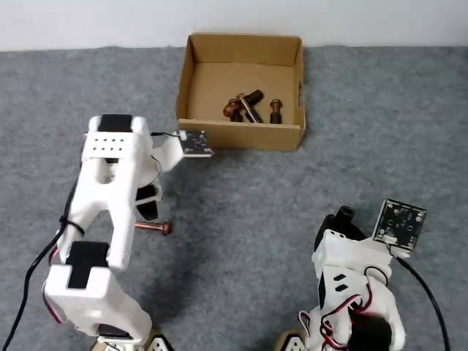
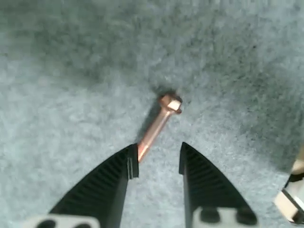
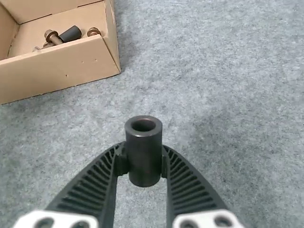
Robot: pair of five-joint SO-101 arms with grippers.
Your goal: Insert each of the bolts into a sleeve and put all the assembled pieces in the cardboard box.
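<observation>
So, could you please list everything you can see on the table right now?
carpet: one, grey, covering the table.
cardboard box: one, brown, open, at the far side.
assembled pieces: about three, copper and black, inside the cardboard box.
bolt: one, copper, lying on the carpet, shank end at the left gripper.
sleeve: one, black, clamped in the right gripper.
left gripper: one, black, open, low over the carpet.
right gripper: one, black, shut on the sleeve.
</observation>
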